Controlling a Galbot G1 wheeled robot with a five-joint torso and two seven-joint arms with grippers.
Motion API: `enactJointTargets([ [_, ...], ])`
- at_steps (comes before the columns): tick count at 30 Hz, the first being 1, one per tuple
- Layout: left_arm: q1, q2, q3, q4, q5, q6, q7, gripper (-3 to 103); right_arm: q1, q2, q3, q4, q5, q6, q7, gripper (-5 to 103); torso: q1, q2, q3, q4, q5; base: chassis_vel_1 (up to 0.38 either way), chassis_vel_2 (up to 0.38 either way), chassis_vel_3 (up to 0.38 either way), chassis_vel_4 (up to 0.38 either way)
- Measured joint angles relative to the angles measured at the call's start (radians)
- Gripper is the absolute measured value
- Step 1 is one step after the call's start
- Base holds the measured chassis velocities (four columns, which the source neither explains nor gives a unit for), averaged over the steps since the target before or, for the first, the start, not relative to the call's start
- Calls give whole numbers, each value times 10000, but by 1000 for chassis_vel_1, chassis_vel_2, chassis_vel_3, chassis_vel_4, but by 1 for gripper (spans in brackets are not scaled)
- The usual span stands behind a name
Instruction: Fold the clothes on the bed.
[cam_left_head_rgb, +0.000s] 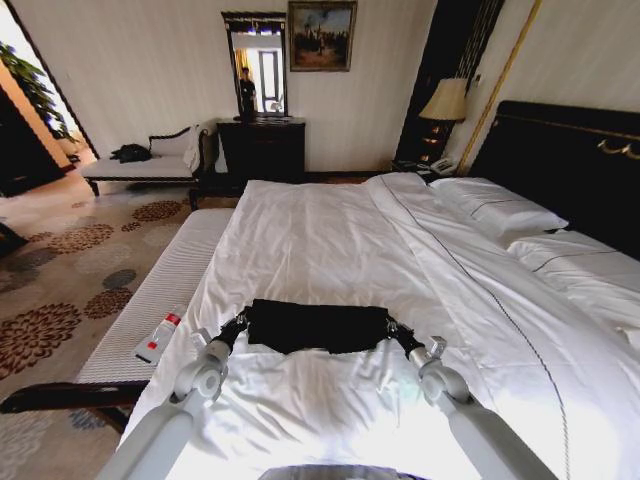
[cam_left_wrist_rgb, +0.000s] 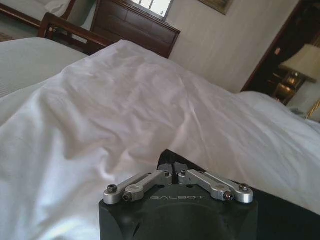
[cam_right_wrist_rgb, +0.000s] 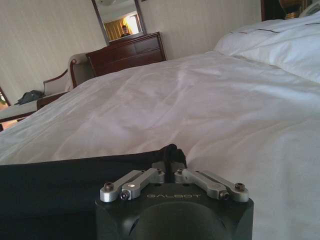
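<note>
The clothes (cam_left_head_rgb: 318, 326), a black T-shirt, lie as a flat folded band across the near part of the bed (cam_left_head_rgb: 320, 230). My left gripper (cam_left_head_rgb: 240, 322) is at the band's left end and my right gripper (cam_left_head_rgb: 392, 327) at its right end. In the left wrist view the left gripper (cam_left_wrist_rgb: 173, 167) is shut, with black fabric (cam_left_wrist_rgb: 280, 215) pinched at its tips. The right gripper (cam_right_wrist_rgb: 170, 161) is likewise shut on a bunched edge of the T-shirt (cam_right_wrist_rgb: 65, 185).
A small white bottle with a red cap (cam_left_head_rgb: 158, 338) lies on the grey bench (cam_left_head_rgb: 175, 275) along the bed's left side. Pillows (cam_left_head_rgb: 500, 210) and the dark headboard (cam_left_head_rgb: 570, 160) are at the right. A chaise (cam_left_head_rgb: 150, 165) and a dresser (cam_left_head_rgb: 262, 150) stand by the far wall.
</note>
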Motion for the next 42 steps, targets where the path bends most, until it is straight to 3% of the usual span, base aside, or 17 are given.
enactJointTargets([
  [2, 146, 76, -12, -145, 68, 35, 0, -2, -145, -23, 49, 135, -42, 1, -9, 7, -1, 0, 0, 1, -1, 0, 0, 0, 0],
  [5, 668, 321, -212, -609, 163, 104, 35, 12, -711, -124, 290, 646, -108, 61, -57, 22, -1, 0, 0, 1, 0, 0, 0, 0, 0],
  [12, 905, 883, -605, -1155, 508, 84, 99, 33, -1390, -433, 794, 1429, -99, 284, -183, 44, -2, 0, -1, 3, -1, 0, 0, 0, 0],
  [17, -428, 1137, -462, -1341, -236, 291, -328, 56, -947, -855, 938, 1526, 34, 335, -108, 66, -1, 0, 0, -1, 1, 0, 0, 0, 0],
  [18, -809, 1176, -340, -1258, -362, 347, -396, 56, -715, -970, 891, 1438, 12, 314, -63, 71, -1, 0, 0, -1, 0, 0, 0, 0, 0],
  [20, -1156, 1210, -190, -1114, -444, 410, -456, 61, -432, -1078, 777, 1292, -59, 281, -34, 71, -1, -1, 2, -3, 1, 0, 0, 0, 0],
  [23, -2164, 1250, 671, -297, -479, 566, -335, 78, 687, -1326, 210, 559, -459, 6, 18, 89, 0, -1, 1, 5, -2, 0, 0, 0, 0],
  [25, -2875, 1251, 1513, 364, -475, 612, -237, 83, 1433, -1380, -315, -118, -945, -60, 21, 94, 0, -1, 3, 3, 0, 0, 0, 0, 0],
  [26, -2875, 1251, 1513, 364, -475, 612, -237, 83, 1433, -1380, -315, -118, -945, -60, 21, 94, 0, -1, 3, 3, 0, 0, 0, 0, 0],
  [29, -3816, 1143, 2608, 1004, -459, 629, -141, 97, 2495, -1366, -1209, -1308, -1926, 266, -53, 100, 2, -2, 4, 5, 3, 0, 0, 0, 0],
  [37, -5873, 69, 4520, 2642, -551, 636, -70, 100, 4210, -1046, -2601, -2945, -2592, 858, -273, 100, 3, -2, 3, -1, 1, 0, 0, 0, 0],
  [42, -6129, -168, 5048, 3061, -610, 618, 32, 100, 4676, -916, -2911, -3502, -2836, 1145, -443, 100, 4, -3, 3, 1, 1, 0, 0, 0, 0],
])
